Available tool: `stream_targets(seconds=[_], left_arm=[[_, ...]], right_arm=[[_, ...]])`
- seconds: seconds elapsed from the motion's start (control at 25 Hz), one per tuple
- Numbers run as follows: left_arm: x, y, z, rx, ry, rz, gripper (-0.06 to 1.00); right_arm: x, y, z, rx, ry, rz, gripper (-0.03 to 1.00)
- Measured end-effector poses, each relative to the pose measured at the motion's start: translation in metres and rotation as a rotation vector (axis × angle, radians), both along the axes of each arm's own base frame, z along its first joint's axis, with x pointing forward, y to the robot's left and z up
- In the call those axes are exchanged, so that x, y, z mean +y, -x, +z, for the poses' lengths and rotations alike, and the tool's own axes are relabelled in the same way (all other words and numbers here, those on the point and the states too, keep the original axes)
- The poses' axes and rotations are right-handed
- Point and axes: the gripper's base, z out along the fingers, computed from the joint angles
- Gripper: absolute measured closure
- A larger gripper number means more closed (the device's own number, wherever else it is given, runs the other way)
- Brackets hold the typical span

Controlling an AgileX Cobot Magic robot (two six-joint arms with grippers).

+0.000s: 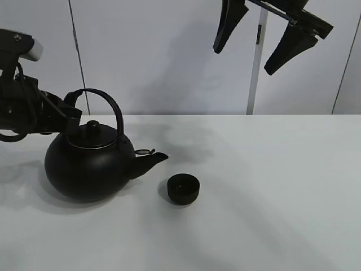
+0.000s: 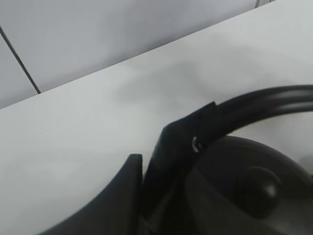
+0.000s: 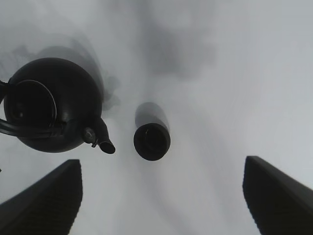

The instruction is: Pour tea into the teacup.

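A big round black kettle [image 1: 84, 166] with an arched handle [image 1: 110, 107] stands on the white table [image 1: 271, 197] at the left, its spout pointing right. The small matte-black teacup [image 1: 183, 189] stands upright just right of the spout, apart from it. My left gripper [image 1: 72, 113] is shut on the left end of the kettle's handle; the left wrist view shows its fingers [image 2: 166, 156] against the handle [image 2: 264, 100] above the lid [image 2: 254, 186]. My right gripper [image 1: 254, 45] hangs open and empty high above the table. Its view looks down on the kettle [image 3: 49, 112] and the teacup [image 3: 152, 141].
A white wall with a vertical post [image 1: 256, 68] stands behind the table. Bare white table surface stretches right of the teacup and in front of it.
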Motion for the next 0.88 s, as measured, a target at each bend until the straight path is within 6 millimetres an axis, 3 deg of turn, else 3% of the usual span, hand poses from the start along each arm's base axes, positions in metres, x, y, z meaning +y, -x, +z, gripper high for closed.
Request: stream_targets(seconds=[0.56,0.88], left_arm=[[-0.002,-0.009,0.006,-0.002,-0.03,-0.002,0.8],[-0.015,-0.007,0.007,-0.01,-0.071,-0.054,0.81]], right_arm=[[0.0,0.0,0.0,-0.001,0.001,0.003,0.36],[0.0,0.0,0.0,-0.001,0.0,0.003,0.36]])
